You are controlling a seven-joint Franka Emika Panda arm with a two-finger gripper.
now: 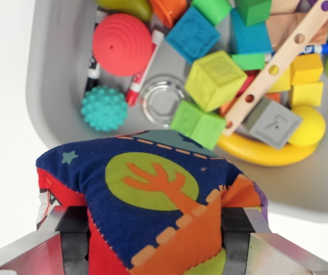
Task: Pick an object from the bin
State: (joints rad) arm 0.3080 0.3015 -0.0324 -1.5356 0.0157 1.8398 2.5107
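Soft fabric cube (152, 200), navy with green-orange tree print, pinched between jaws, raised above grey bin (55, 86).

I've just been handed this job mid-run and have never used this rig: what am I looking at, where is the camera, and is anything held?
One picture, from a camera on the robot arm's wrist, looking down past its gripper. The two metal fingers at the bottom squeeze a soft fabric cube, navy with an orange tree on a green circle, so an object is held. Beyond it sits the grey bin of toys: a red ribbed ball, a teal spiky ball, green foam blocks, a grey block, a yellow ring and a wooden strip with holes.
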